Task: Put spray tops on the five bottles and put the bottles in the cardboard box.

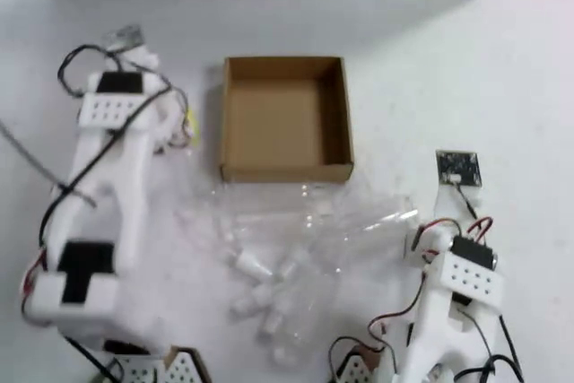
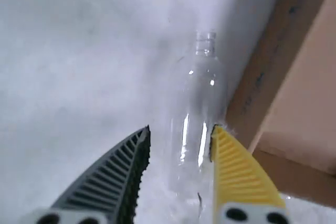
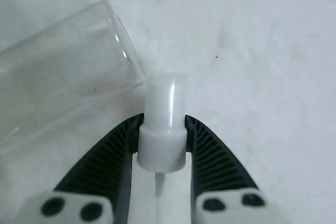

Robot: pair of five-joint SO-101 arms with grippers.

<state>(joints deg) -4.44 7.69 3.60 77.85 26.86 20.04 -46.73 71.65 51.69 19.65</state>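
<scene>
Two grippers engaged: left gripper has its fingers spread to either side of a clear bottle just beside the cardboard box wall. The right gripper pinches a white spray top, next to a second bottle. High view: box at upper centre of frame, loose bottles just below it, spare spray tops at lower centre.

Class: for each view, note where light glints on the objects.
High view: the clear bottles show mainly as faint glints on the white table. Left wrist view: bright streaks run along the bottle. Right wrist view: one vertical highlight on the spray top.
</scene>
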